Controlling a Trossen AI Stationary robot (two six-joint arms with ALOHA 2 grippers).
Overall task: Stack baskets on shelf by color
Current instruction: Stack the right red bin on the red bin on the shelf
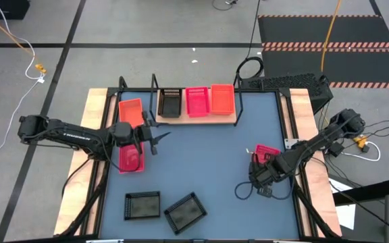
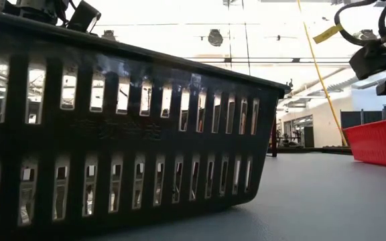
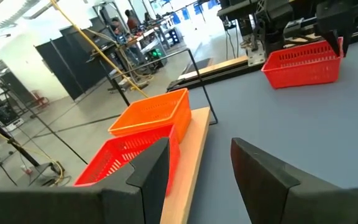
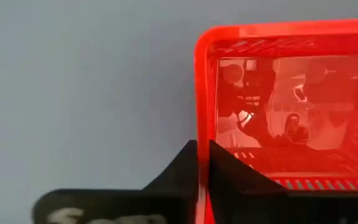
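Observation:
The shelf (image 1: 201,116) at the table's far edge carries a black basket (image 1: 169,102), a pinkish-red basket (image 1: 196,101) and an orange basket (image 1: 222,98) side by side. My left gripper (image 1: 155,135) hovers open over the table just near of the shelf's left end, holding nothing; its wrist view looks along the shelf (image 3: 188,155). Another orange basket (image 1: 130,110) and a pinkish-red basket (image 1: 131,158) lie by the left arm. Two black baskets (image 1: 142,204) (image 1: 185,212) lie near the near edge. My right gripper (image 1: 257,163) is shut on a third pinkish-red basket (image 1: 269,151) at the table's right. My right gripper pinches one side wall of the pinkish-red basket at its rim (image 4: 199,134), one finger inside the basket and one finger (image 4: 179,171) outside. The fingers come from above, pointing down. The basket stays upright; whether its bottom (image 2: 380,161) is off the table, I cannot tell.
In the low view a black basket (image 2: 112,134) fills the foreground right before the camera. Wooden side boards (image 1: 94,115) run along the blue tabletop's left and right edges. Open blue surface (image 1: 208,162) lies in the table's middle, between the two arms.

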